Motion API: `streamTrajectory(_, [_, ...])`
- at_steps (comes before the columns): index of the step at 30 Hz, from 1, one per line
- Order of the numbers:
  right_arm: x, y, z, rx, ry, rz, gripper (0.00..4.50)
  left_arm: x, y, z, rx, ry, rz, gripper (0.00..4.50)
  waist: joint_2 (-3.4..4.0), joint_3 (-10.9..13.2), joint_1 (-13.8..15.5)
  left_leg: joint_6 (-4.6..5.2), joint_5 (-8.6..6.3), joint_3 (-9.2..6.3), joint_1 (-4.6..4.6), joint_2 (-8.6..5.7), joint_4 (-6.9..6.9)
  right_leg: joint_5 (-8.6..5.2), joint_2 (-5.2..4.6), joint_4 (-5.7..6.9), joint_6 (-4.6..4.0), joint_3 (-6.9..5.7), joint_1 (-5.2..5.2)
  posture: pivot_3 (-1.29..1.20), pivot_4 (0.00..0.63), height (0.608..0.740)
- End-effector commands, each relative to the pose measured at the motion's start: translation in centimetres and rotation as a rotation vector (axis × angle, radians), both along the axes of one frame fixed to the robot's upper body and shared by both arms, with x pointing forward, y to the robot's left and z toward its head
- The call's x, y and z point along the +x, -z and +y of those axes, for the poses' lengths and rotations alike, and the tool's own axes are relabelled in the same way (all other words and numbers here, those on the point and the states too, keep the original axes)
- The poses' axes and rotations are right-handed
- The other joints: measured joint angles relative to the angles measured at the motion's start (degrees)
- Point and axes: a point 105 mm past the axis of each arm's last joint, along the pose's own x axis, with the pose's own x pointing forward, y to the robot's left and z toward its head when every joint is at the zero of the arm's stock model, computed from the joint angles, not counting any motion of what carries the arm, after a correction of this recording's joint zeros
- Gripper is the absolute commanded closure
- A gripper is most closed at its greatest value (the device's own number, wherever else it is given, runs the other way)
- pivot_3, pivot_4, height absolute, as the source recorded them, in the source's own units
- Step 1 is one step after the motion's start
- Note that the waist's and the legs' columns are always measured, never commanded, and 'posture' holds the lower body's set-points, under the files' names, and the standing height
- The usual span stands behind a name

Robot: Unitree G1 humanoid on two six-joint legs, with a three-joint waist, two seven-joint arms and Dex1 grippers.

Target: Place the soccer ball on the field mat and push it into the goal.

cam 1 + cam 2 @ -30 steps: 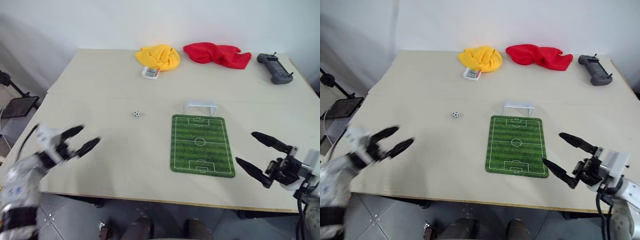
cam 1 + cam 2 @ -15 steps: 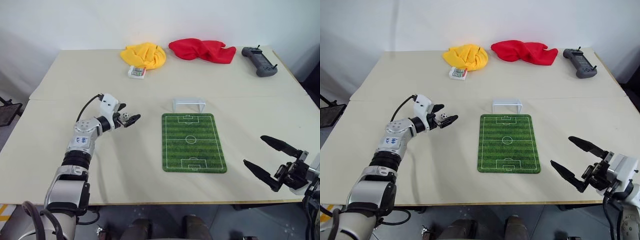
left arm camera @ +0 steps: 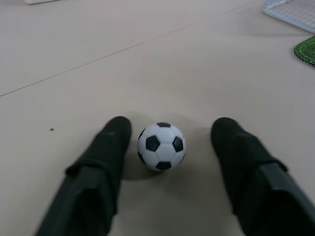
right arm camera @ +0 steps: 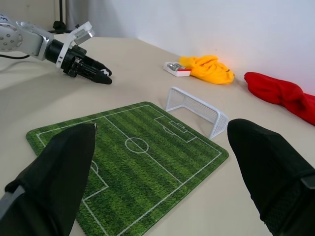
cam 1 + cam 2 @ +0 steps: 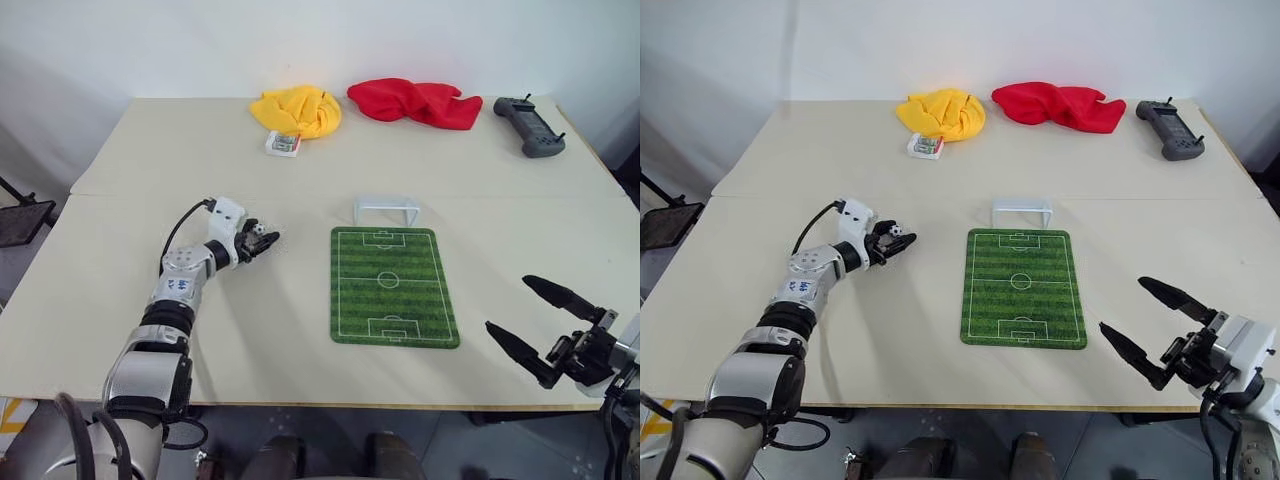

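The soccer ball [image 3: 161, 146] is sitting on the worktop [image 5: 300, 330], left of the field mat [image 5: 393, 285]. The left claw [image 3: 165, 135] is lying low around it, its two fingers [image 3: 106, 147] parted, one on each side of the ball, with small gaps showing, so nothing is being pinched. The goal [image 5: 386, 210] is standing just off the mat's far short edge. The right claw [image 5: 530, 320] is hovering at the near right corner of the worktop, spread wide, near the mat's near right corner and well apart from the ball.
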Motion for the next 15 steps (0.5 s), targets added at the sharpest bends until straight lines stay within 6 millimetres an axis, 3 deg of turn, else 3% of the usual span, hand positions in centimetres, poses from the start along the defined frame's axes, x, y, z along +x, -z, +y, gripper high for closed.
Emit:
streamTrajectory(1, [-0.3, -1.2, 0.0, -0.009, 0.011, -0.057, 0.00, 0.2, -0.1, 0.4, -0.001, -0.026, -0.010, 2.79, 0.00, 0.0, 0.0, 0.00, 0.00, 0.01, 0.01, 0.00, 0.00, 0.00, 0.00, 0.02, 0.00, 0.00, 0.00, 0.00, 0.150, 0.740])
streamTrajectory(4, [-0.3, -1.1, 0.1, -0.006, 0.008, -0.054, 0.00, 0.0, -0.4, 0.7, -0.004, -0.019, -0.033, 3.65, 0.00, 0.0, 0.0, 0.00, 0.00, 0.01, 0.02, 0.01, 0.01, 0.00, 0.00, 0.04, 0.00, 0.01, -0.01, 0.00, 0.150, 0.740])
streamTrajectory(8, [-0.3, -1.0, 0.0, -0.008, 0.004, -0.045, 0.00, -0.5, -1.6, 1.0, -0.046, 0.018, -0.109, 3.65, 0.00, 0.0, -0.1, 0.00, 0.00, 0.04, 0.01, 0.01, -0.01, 0.00, 0.00, 0.04, 0.00, 0.03, -0.03, 0.00, 0.150, 0.740])
streamTrajectory(10, [-0.3, -1.0, -0.2, -0.013, 0.004, -0.045, 0.00, -1.6, -3.1, 0.0, -0.080, 0.147, -0.170, 3.65, 0.00, 0.0, -0.1, 0.00, 0.00, 0.04, 0.01, 0.01, -0.01, 0.00, 0.00, 0.06, 0.00, 0.04, -0.05, 0.00, 0.150, 0.740])
streamTrajectory(13, [-0.6, -1.4, -0.9, -0.045, -0.007, -0.037, 0.00, -4.6, -4.8, -3.6, -0.022, 0.457, -0.208, 3.65, 0.00, 0.0, 0.1, 0.00, 0.00, 0.04, -0.04, 0.01, 0.02, 0.00, 0.00, 0.04, 0.00, 0.04, -0.06, 0.00, 0.150, 0.740])
streamTrajectory(15, [-1.7, -0.9, -1.3, -0.117, -0.072, 0.025, 0.00, -7.1, -5.1, -7.0, 0.043, 0.683, -0.183, 3.65, 0.00, 0.0, 0.4, 0.03, 0.02, 0.00, -0.07, -0.02, 0.05, 0.03, -0.03, 0.00, 0.04, 0.03, -0.03, 0.00, 0.150, 0.740])
